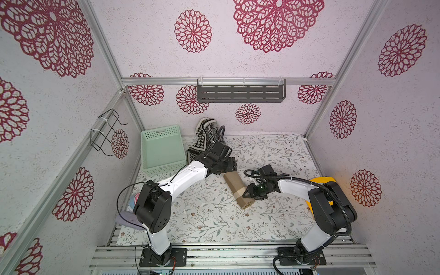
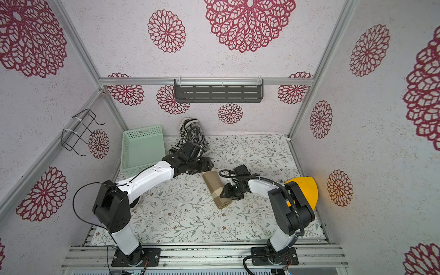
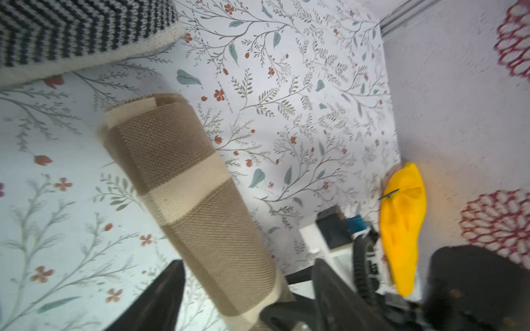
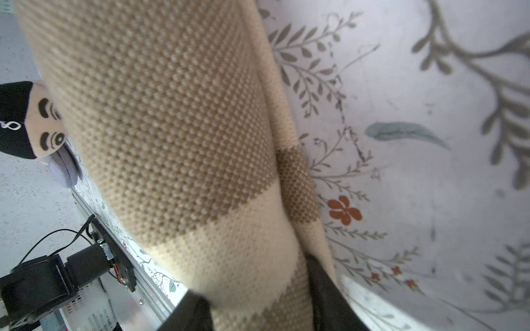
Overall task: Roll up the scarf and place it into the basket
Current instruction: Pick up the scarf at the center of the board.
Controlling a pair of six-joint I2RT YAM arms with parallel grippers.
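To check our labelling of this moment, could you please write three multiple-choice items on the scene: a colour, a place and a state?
1. What colour is the basket? A yellow; B black; C mint green.
2. Where is the rolled scarf? A in the basket; B over the table, outside the basket; C in a drawer.
3. What is the basket's state? A empty; B full; C overturned.
Answers: 1 C, its walls are pale green; 2 B, it is mid-table in the right hand's grip; 3 A, its bare floor shows.
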